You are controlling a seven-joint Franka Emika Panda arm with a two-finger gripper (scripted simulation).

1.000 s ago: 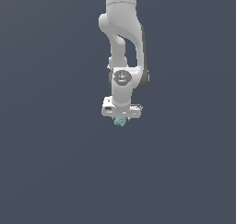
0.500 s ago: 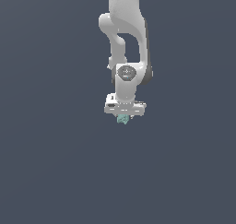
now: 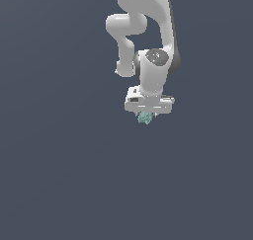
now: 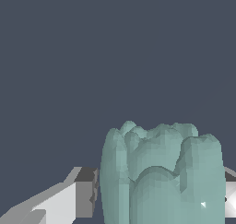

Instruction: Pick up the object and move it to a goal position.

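Note:
The object [image 3: 145,118] is a tiny pale teal-green lumpy chunk, held just under the white hand of the arm in the exterior view. My gripper [image 3: 146,117] is shut on it, and the hand is much wider than the chunk. In the wrist view the object [image 4: 161,174] fills the near part of the picture as a ridged teal lump, with a dark-tipped finger [image 4: 85,193] pressed against one side and the other finger only just showing at the opposite side. The arm hangs from above over the flat dark grey-blue ground.
Only the plain dark grey-blue surface [image 3: 59,175] surrounds the arm in both views. No other objects, containers or edges show.
The arm has carried the object slightly toward the exterior view's right and a little upward. The wrist has turned somewhat. The grip on the chunk is unchanged.

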